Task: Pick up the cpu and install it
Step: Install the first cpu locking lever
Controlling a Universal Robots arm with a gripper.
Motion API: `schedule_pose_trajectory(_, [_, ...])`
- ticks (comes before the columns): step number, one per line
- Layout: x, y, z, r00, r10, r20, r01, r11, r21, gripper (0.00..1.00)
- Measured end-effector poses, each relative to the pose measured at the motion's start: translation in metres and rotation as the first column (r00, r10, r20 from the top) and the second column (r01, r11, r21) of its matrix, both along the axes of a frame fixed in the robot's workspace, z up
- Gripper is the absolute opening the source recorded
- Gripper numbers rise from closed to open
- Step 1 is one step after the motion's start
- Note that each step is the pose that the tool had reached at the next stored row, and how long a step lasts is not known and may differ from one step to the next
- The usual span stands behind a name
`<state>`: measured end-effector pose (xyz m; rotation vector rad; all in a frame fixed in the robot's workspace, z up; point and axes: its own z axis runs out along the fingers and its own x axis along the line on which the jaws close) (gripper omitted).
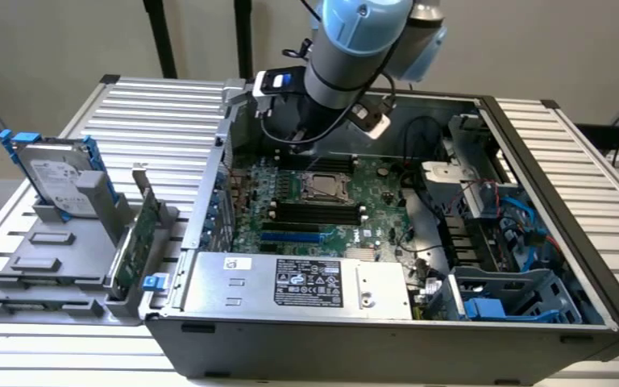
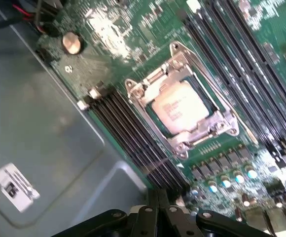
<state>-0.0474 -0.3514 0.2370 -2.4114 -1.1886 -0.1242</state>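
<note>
Closed, empty black gripper [image 2: 158, 210] hovers over the small dull-silver square cpu [image 2: 178, 107] seated in its metal socket frame [image 2: 182, 101]; light, rigid, fragile, it looks best held by its edges.

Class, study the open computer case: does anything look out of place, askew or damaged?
Nothing stands out. The cpu lies flat and square in its socket frame on the motherboard; no damage or loose part shows.

Robotics lab or test bench. Indicators: slatted aluminium-profile table [image 1: 159, 105], an opened computer case [image 1: 396, 330] with exposed motherboard [image 1: 331, 201], a grey parts fixture [image 1: 62, 266] holding a hard drive [image 1: 57, 181].
</note>
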Motion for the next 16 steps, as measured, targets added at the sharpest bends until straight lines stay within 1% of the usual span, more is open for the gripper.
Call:
schedule_pose_trajectory(1, [0.003,0.0,-0.0006,1.0,0.0,0.0005,0.0,1.0,0.0002,0.11])
schedule_pose_trajectory(6, [0.004,0.0,-0.0017,1.0,0.0,0.0006,0.0,1.0,-0.0008,0.11])
schedule_pose_trajectory(7, [0.004,0.0,-0.0022,1.0,0.0,0.002,0.0,1.0,-0.0005,0.11])
schedule_pose_trajectory(9, [0.003,0.0,-0.0046,0.9999,0.0,0.01,0.0,1.0,-0.0008,0.11])
schedule_pose_trajectory(11, [0.002,0.0,-0.0072,0.9999,0.0,0.0161,0.0,1.0,-0.003,0.11])
schedule_pose_trajectory(13, [0.0,0.0,-0.0098,0.9998,0.0,0.0182,0.0,1.0,-0.0069,0.11])
schedule_pose_trajectory(16, [-0.001,0.0001,-0.0141,0.9998,0.0,0.0196,0.0,0.9999,-0.0138,0.11])
